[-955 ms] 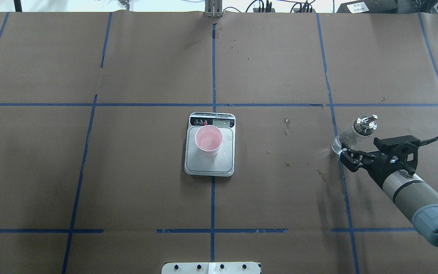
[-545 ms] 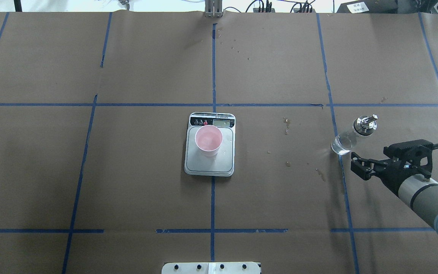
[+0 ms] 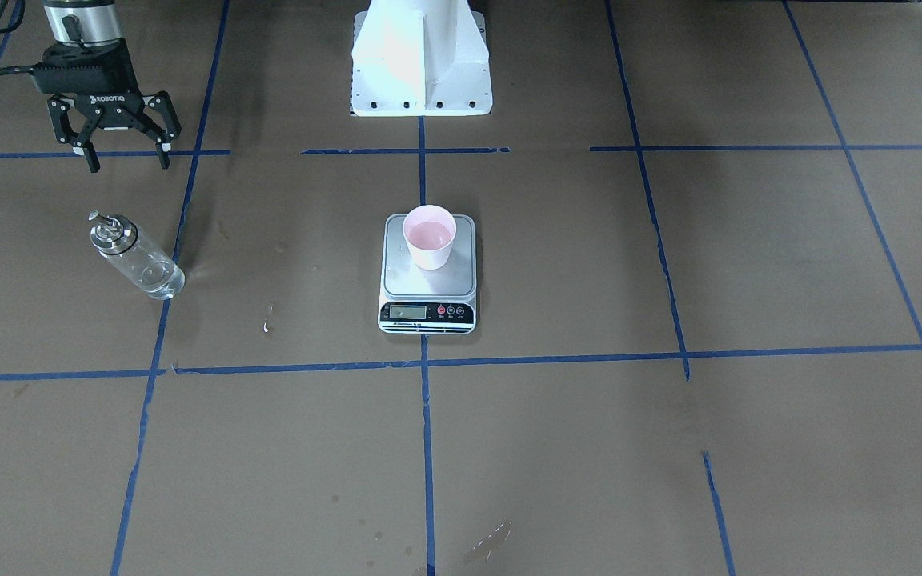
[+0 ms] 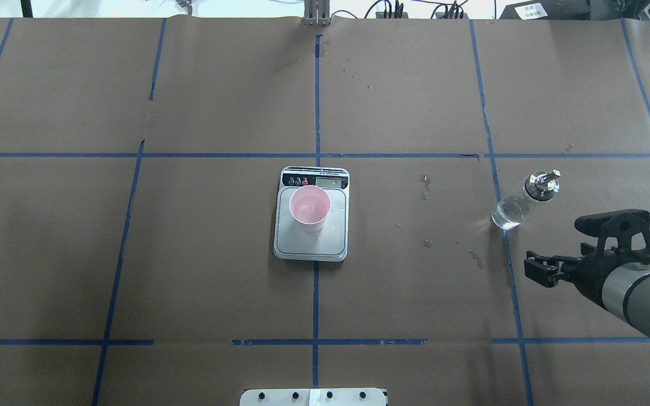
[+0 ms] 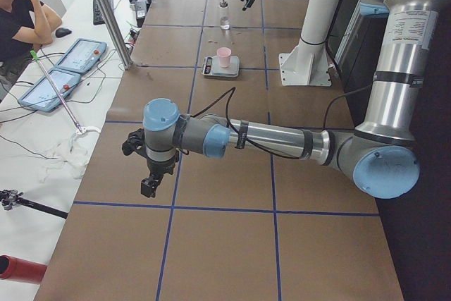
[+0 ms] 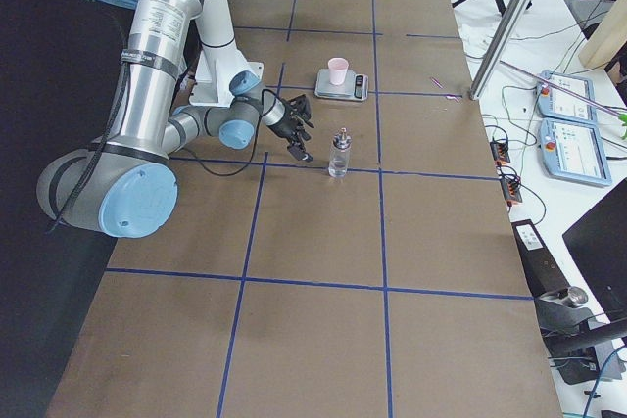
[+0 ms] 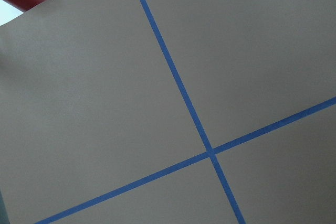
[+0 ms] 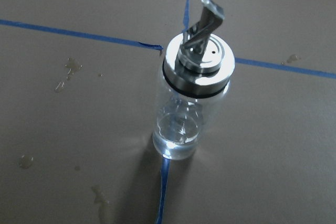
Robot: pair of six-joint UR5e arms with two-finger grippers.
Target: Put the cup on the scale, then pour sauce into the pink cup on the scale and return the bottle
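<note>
Two-fingered right pincer [image 3: 129,166] gapes wide, empty, apart from the upright bottle [image 3: 138,262].

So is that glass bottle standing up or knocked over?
Upright. The bottle stands on its base, spout on top, apart from the right gripper.

1. The scale [image 4: 311,245] is lying at the middle of the table [image 4: 189,254].
2. The cup [image 4: 310,207] is sitting on its platform, near the middle.
3. The bottle [image 4: 519,203] is standing upright on a tape line [image 4: 514,293], well to the robot's right of the scale.
4. The right gripper [image 3: 128,160] is hanging near the bottle on the robot's side, not touching it.
5. The left gripper [image 5: 151,181] is hovering far off, toward the table's left end.
</note>
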